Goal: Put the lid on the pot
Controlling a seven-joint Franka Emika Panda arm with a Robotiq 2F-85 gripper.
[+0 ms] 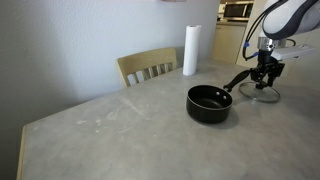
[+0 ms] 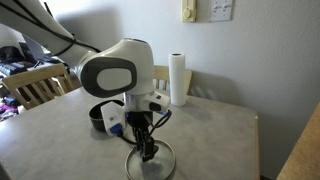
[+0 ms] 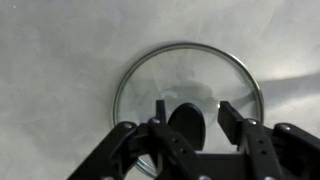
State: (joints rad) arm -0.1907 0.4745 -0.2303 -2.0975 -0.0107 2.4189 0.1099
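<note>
So the lid (image 3: 150, 80) is lying flat on the counter (image 1: 100, 130), knob (image 3: 187, 125) facing up, not on the pot (image 1: 209, 104). It sits off to the side of the pot, just past the tip of the handle (image 1: 236, 80). The pot is upright on the counter with its mouth open. Its long axis runs from the round body out along that straight handle, which angles up and to the right in an exterior view, pretty much aimed at the lid (image 1: 266, 96).

The gripper (image 3: 193, 108) hangs right over the lid, pointing straight down. In the wrist view the jaws are apart with the dark knob sitting in the gap between them. It looks like there's daylight on at least one side, so nothing is squeezed.

A white paper-towel roll (image 1: 190, 50) stands upright at the far edge, well apart from the pot, with a wooden chair (image 1: 148, 68) beside it.
</note>
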